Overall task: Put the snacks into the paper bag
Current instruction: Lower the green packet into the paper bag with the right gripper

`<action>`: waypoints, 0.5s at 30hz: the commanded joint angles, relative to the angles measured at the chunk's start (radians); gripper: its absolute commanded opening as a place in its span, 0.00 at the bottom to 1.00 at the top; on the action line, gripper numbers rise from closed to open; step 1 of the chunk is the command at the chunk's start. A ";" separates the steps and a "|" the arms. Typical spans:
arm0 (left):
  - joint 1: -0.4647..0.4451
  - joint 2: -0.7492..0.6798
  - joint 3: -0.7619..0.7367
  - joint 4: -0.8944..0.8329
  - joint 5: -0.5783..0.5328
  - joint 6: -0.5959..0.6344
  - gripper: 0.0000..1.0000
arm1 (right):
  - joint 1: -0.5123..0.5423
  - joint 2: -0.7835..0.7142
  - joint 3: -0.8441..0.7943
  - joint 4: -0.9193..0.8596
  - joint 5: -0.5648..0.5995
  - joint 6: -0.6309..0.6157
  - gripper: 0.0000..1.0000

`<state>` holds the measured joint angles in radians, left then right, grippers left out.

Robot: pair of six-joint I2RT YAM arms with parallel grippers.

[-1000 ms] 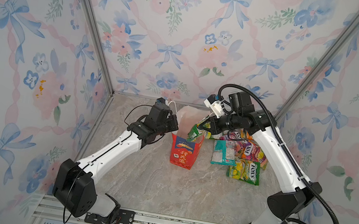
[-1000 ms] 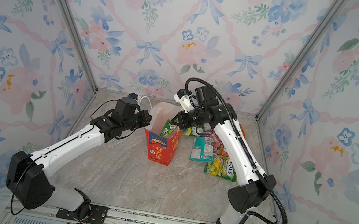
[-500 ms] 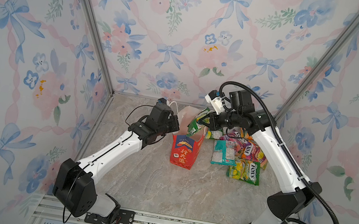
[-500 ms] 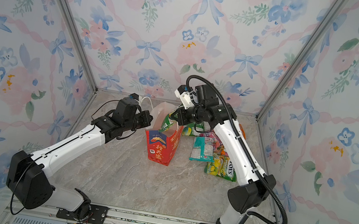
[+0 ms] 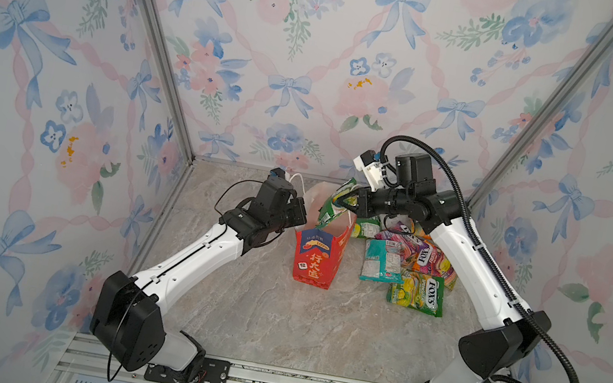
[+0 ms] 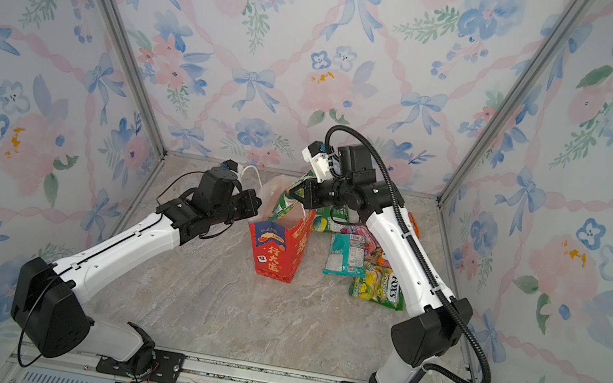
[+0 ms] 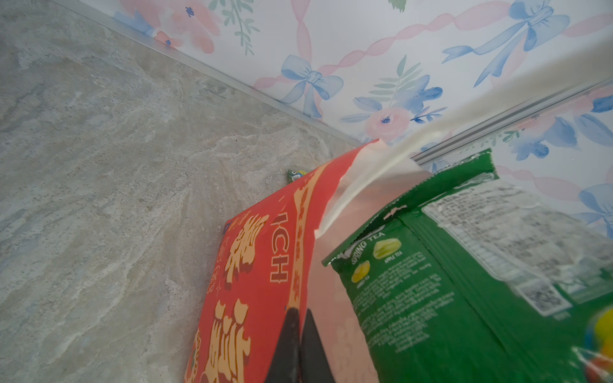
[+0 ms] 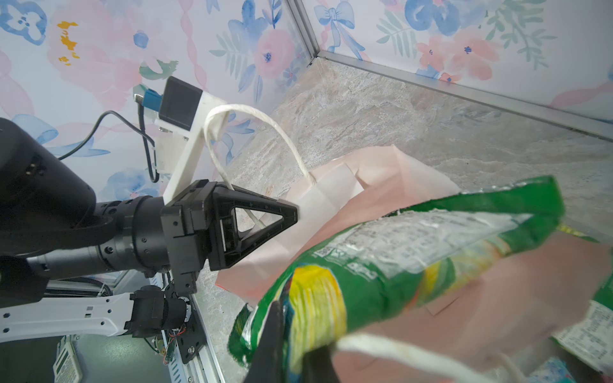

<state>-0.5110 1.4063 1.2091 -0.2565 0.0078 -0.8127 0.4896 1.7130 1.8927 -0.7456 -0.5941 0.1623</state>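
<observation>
**Left arm:** extended forward and low, with the forearm rising to the paper bag (image 5: 316, 259). The bag stands upright at mid-worktop (image 5: 266, 320). The left fingers (image 8: 283, 212) are clenched on its rim, on the bag's left side in both top views. The bag is smooth red paper with a white interior, gold characters and a twisted white cord handle (image 8: 265, 119).

**Right arm:** arched high, with the wrist tilted down and pointing toward the bag. The right fingers (image 8: 272, 341) grasp a green packet (image 5: 332, 205) of crinkled, glossy film and hold it tilted over the open mouth.

**Other snacks (image 5: 407, 260):** flat, shiny packets in a loose pile on the marbled worktop, just right of the bag.
</observation>
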 commanded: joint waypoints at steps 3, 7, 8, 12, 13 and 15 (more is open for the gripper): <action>-0.006 0.020 0.013 -0.006 0.001 0.012 0.00 | -0.061 -0.089 -0.096 0.260 -0.189 0.161 0.00; -0.006 0.014 0.010 -0.006 -0.004 0.012 0.00 | -0.092 -0.106 -0.140 0.336 -0.249 0.216 0.00; -0.006 0.011 0.012 -0.006 -0.003 0.012 0.00 | -0.090 -0.103 -0.133 0.312 -0.245 0.199 0.00; -0.006 0.014 0.018 -0.006 0.000 0.012 0.00 | -0.069 -0.086 -0.101 0.198 -0.208 0.120 0.00; -0.006 0.014 0.021 -0.005 0.001 0.011 0.00 | -0.061 -0.080 -0.091 0.166 -0.167 0.096 0.00; -0.008 0.017 0.024 -0.001 0.003 0.013 0.00 | -0.045 -0.072 -0.073 0.106 -0.126 0.055 0.00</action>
<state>-0.5110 1.4113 1.2102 -0.2550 0.0078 -0.8124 0.4202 1.6531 1.7706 -0.5777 -0.7498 0.2863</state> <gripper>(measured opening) 0.048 0.083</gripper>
